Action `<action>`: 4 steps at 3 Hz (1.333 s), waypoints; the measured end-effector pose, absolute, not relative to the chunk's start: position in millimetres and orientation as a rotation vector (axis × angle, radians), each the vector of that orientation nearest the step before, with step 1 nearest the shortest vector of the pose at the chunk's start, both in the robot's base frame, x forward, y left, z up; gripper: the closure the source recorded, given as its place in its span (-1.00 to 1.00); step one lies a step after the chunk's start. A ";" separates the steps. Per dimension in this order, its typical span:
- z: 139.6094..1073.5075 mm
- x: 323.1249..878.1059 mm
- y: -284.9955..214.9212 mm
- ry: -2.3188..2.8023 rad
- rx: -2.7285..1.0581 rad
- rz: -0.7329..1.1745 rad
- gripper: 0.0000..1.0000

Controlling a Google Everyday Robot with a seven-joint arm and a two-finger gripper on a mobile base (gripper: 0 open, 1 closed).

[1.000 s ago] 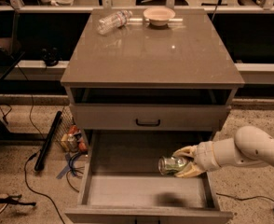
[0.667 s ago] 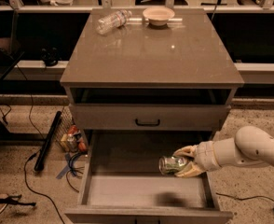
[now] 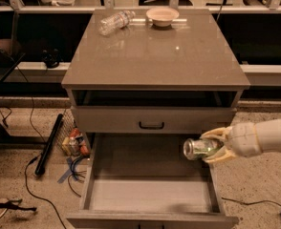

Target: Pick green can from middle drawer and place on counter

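The arm (image 3: pixel 267 137) reaches in from the 3 o'clock edge of the view, its pale gripper (image 3: pixel 216 147) ending at about 4 o'clock from the centre of the scene. The fingers (image 3: pixel 218 133) are clamped on the green can (image 3: pixel 201 148), one above it and one below. The can lies on its side in that grasp, its silver end turned toward 9 o'clock. The can is over the 3 o'clock side of the middle drawer (image 3: pixel 147 191), which is pulled fully open toward 6 o'clock, and it shows in front of the drawer's right wall. How far it stands off the drawer floor cannot be told, though a faint shadow lies on the floor toward 6 o'clock of it. Just at 12 o'clock of the open drawer is the closed drawer front (image 3: pixel 107 119) with its black handle (image 3: pixel 151 125), and above that an open slot under the counter (image 3: pixel 155 61). The counter's far edge, toward 12 o'clock, carries a clear plastic bottle (image 3: pixel 115 22) lying on its side at about 11 o'clock and a shallow bowl (image 3: pixel 162 16) just at 3 o'clock of the bottle. On the floor at 9 o'clock of the cabinet lie a black bar (image 3: pixel 48 144), some small bottles (image 3: pixel 75 143) and loose cables (image 3: pixel 76 168).
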State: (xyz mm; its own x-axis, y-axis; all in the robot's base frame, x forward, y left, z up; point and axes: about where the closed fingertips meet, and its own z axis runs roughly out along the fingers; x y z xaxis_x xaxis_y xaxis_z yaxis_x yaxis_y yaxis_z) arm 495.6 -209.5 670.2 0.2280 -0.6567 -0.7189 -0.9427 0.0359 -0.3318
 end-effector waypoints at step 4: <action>839.9 527.6 -265.9 1.466 -1.596 0.332 1.00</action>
State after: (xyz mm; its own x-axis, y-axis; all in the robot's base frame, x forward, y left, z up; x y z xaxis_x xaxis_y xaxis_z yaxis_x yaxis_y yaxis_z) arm 527.6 -265.9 839.9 0.2565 -0.6472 -0.7179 -0.8933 0.1248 -0.4317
